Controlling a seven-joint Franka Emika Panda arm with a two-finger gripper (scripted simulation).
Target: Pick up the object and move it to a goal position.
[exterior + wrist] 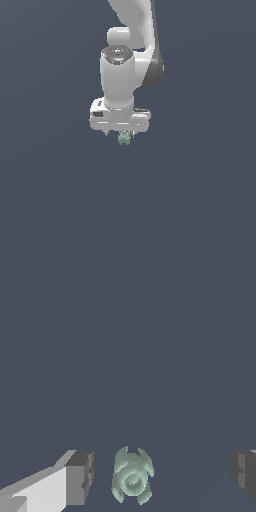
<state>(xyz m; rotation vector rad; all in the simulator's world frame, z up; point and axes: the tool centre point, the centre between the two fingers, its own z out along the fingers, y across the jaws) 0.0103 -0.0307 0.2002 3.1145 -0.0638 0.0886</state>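
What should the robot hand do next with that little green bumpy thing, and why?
Probably close the end effector on the object. In the wrist view its fingers stand wide apart with the green lump between them, nearer one finger and touching neither. The exterior view shows it just under the hand, so nothing grips it yet.

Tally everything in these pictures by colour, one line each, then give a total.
Pale mint-green: 1, the object
White and grey: 1, the gripper on its arm, open, fingers either side of the object
Total: 2
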